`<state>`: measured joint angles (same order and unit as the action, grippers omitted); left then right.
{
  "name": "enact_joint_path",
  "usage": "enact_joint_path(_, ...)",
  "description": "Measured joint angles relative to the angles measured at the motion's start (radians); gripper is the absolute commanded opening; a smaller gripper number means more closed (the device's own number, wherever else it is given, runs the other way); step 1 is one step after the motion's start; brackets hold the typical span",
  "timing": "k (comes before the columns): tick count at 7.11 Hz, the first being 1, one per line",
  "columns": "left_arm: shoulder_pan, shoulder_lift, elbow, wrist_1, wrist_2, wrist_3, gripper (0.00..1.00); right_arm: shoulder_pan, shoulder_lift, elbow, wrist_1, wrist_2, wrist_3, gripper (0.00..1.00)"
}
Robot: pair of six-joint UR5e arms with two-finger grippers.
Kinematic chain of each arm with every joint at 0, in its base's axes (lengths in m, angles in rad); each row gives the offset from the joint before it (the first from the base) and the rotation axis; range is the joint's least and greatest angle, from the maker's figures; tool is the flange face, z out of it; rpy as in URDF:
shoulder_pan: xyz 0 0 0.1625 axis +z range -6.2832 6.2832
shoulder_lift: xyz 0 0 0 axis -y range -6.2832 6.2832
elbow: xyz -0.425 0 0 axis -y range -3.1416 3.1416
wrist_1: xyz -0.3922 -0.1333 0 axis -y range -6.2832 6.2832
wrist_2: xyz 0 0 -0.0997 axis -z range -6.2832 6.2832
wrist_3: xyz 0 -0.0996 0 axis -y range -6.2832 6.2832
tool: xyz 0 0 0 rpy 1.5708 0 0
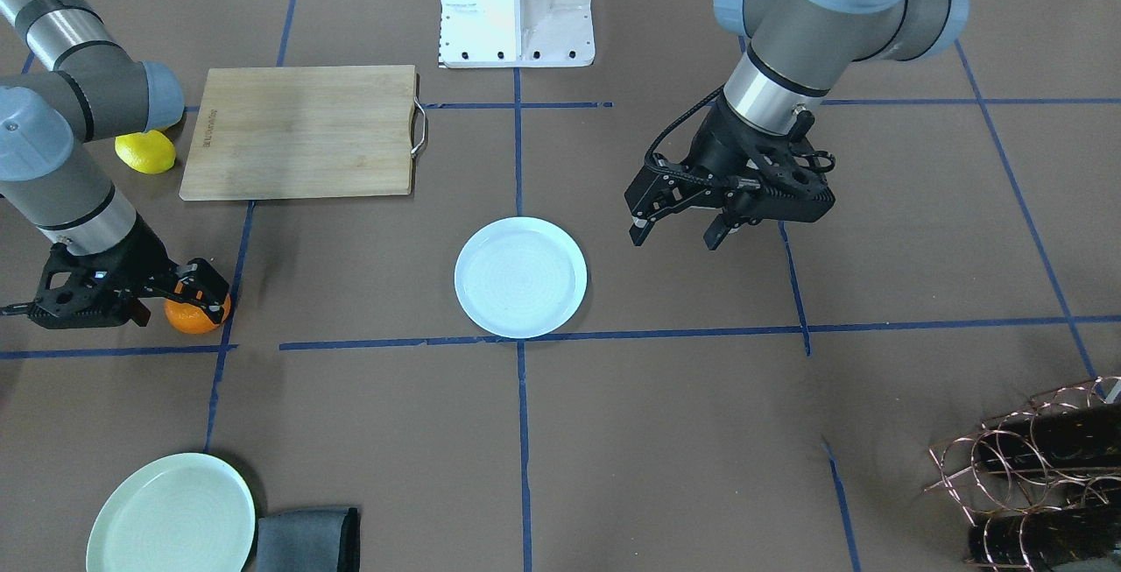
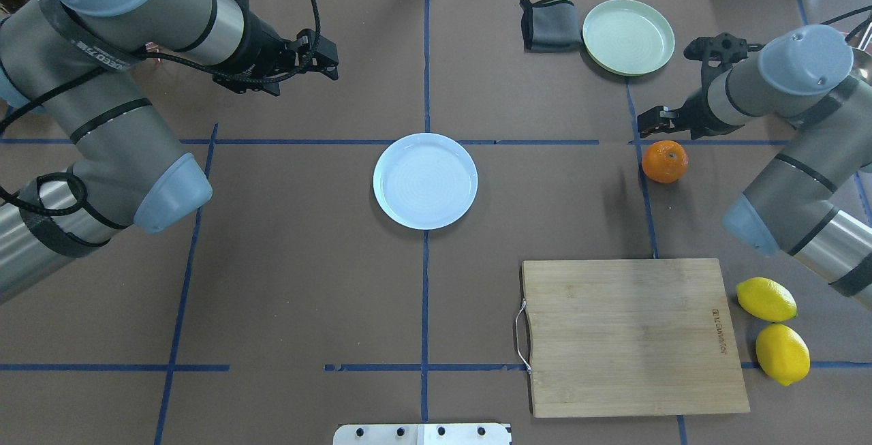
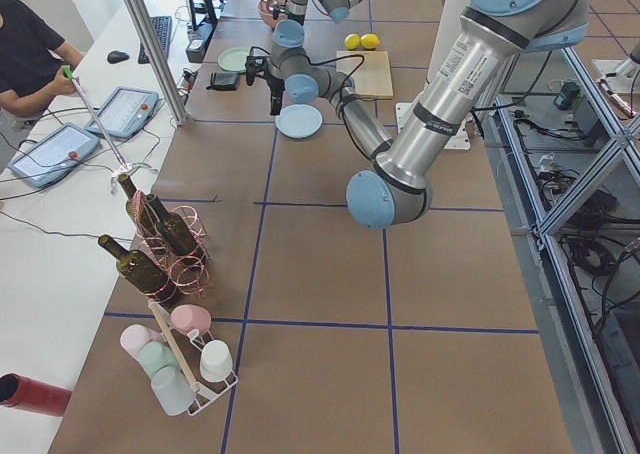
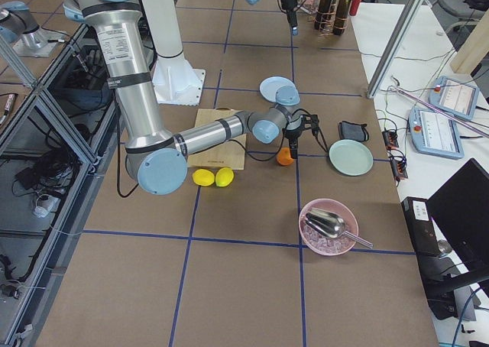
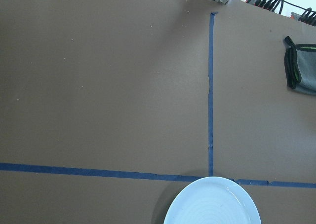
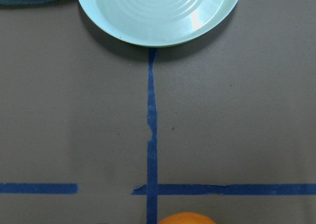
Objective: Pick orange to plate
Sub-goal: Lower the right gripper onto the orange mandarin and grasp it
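The orange (image 1: 200, 314) rests on the brown table, right of the bluish-white plate (image 2: 425, 180) in the overhead view and apart from it. My right gripper (image 1: 179, 296) hovers just over the orange (image 2: 665, 161), open, with one finger (image 1: 203, 281) overlapping the fruit's top in the front view. Only the orange's upper edge (image 6: 187, 218) shows at the bottom of the right wrist view. The plate (image 1: 521, 277) lies bare at the table's middle. My left gripper (image 1: 679, 235) hangs open and holds nothing, above the table on the plate's other side. The plate's rim (image 5: 212, 204) shows in the left wrist view.
A pale mint-green plate (image 2: 628, 36) and a folded grey cloth (image 2: 548, 22) lie beyond the orange. A wooden cutting board (image 2: 633, 336) and two lemons (image 2: 766, 298) sit near the right arm's base. A wire rack of bottles (image 1: 1042, 467) stands at the far left corner.
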<state>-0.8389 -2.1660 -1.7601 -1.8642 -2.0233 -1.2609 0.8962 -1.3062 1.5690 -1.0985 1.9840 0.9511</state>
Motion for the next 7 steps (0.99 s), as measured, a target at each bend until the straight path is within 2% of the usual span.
enact_joint_path(6, -0.008, 0.027, -0.025, -0.001, 0.001, 0.0, 1.0, -0.035, -0.025, -0.011, 0.0, 0.003, 0.005, 0.99)
enact_joint_path(7, -0.008, 0.031, -0.03, -0.001, 0.001, 0.0, 1.0, -0.045, -0.025, -0.01, 0.0, 0.002, 0.017, 0.75)
